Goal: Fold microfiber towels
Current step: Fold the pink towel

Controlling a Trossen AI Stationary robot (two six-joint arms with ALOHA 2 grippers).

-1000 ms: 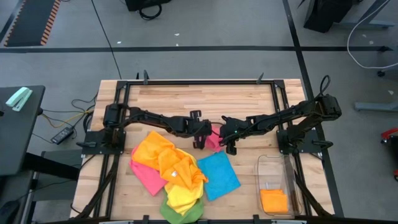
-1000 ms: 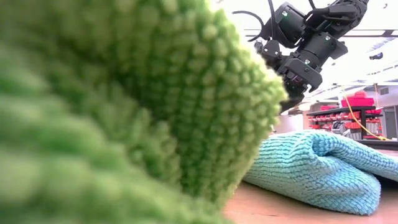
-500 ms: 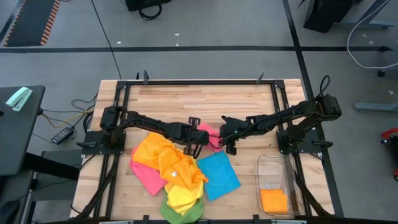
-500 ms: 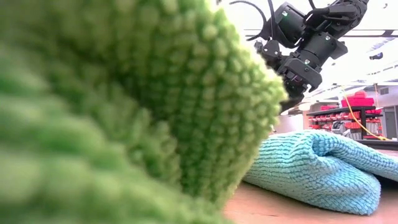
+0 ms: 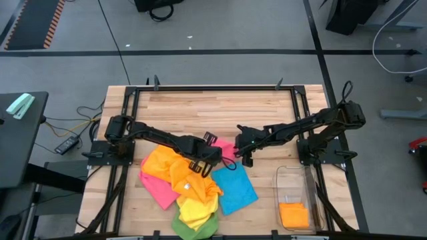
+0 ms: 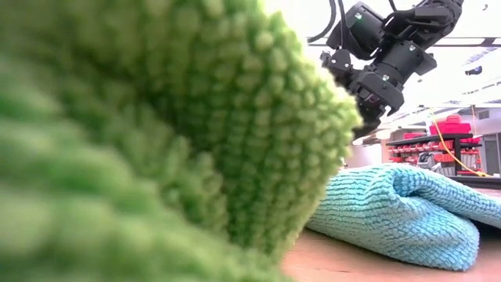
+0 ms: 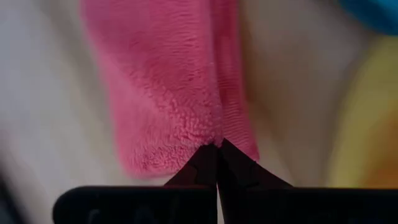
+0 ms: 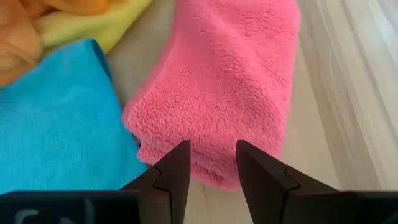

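A pink towel [image 5: 226,148] lies folded into a narrow strip mid-table, between my two grippers. My left gripper [image 5: 211,160] is shut on the end of the pink towel [image 7: 180,93] that faces the towel pile. My right gripper [image 5: 244,157] is open. Its fingers [image 8: 177,165] stand over the other end of the pink towel [image 8: 217,93], which is wider than their gap. A blue towel [image 5: 233,187] lies flat toward the near edge. Orange and yellow towels [image 5: 177,175] are heaped at the near left, on another pink one. A green towel [image 6: 156,141] lies at the near edge. My left gripper pinches the pink towel's end [image 7: 214,134] between its two shut fingertips, slanting down from the table's left. A crease runs along the towel from the pinch. The rest of the strip lies on the table. Whether my right gripper touches the towel, I cannot tell.
A clear plastic bin [image 5: 293,179] stands at the near right with a folded orange towel [image 5: 293,215] inside. A black frame [image 5: 213,88] runs around the table's edges. The far half of the wooden table [image 5: 213,110] shows bare wood. The blue towel [image 6: 399,211] lies beside the green one.
My left gripper has moved toward the table's near left, toward the heaped towels, rolling about its own axis, and has stayed shut on the pink towel's end. More of the pink towel now shows between the two grippers.
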